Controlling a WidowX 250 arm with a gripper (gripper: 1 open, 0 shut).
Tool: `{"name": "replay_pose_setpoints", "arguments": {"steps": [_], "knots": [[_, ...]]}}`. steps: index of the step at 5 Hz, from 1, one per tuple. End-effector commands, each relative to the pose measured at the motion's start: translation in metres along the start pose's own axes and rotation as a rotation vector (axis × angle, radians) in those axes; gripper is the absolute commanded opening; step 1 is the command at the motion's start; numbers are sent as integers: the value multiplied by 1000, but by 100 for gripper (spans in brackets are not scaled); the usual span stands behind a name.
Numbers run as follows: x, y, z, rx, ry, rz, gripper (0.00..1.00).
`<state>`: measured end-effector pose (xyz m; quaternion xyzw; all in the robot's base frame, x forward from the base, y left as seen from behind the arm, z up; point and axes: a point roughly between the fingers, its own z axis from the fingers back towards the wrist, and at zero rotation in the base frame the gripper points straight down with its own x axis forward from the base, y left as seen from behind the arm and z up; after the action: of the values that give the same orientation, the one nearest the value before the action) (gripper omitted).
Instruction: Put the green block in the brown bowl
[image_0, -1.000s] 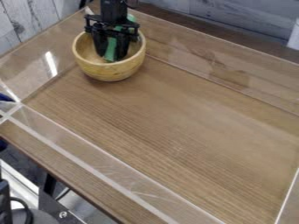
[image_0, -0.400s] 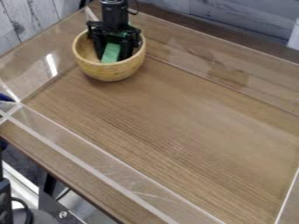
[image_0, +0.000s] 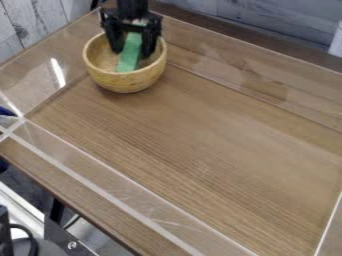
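Observation:
The brown bowl (image_0: 124, 66) sits at the back left of the wooden table, round and tan with thick walls. Inside it lies the green block (image_0: 127, 58), leaning against the bowl's inner wall. My black gripper (image_0: 134, 38) hangs just above the bowl's far rim, its two fingers spread apart on either side of the block's upper end. The fingers stand open and the block rests in the bowl, not gripped.
A clear plastic wall (image_0: 80, 165) rims the table along the left and front. The wood tabletop (image_0: 214, 140) stretches right and forward of the bowl. Grey planks and a dark panel back the scene.
The gripper's fingers have spread apart and risen a little. The green block, held upright between them a second ago, now lies loose in the bowl.

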<state>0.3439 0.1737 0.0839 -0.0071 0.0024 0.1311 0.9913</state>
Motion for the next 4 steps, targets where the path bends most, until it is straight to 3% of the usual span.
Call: {"name": "replay_pose_setpoints", "arguments": {"steps": [1,2,4], "knots": [[1,-9,54,5,-120,-22,100],[-2,-13,63,-1,-131,-30,100],[0,-11,46,11,-88,-24,100]]}}
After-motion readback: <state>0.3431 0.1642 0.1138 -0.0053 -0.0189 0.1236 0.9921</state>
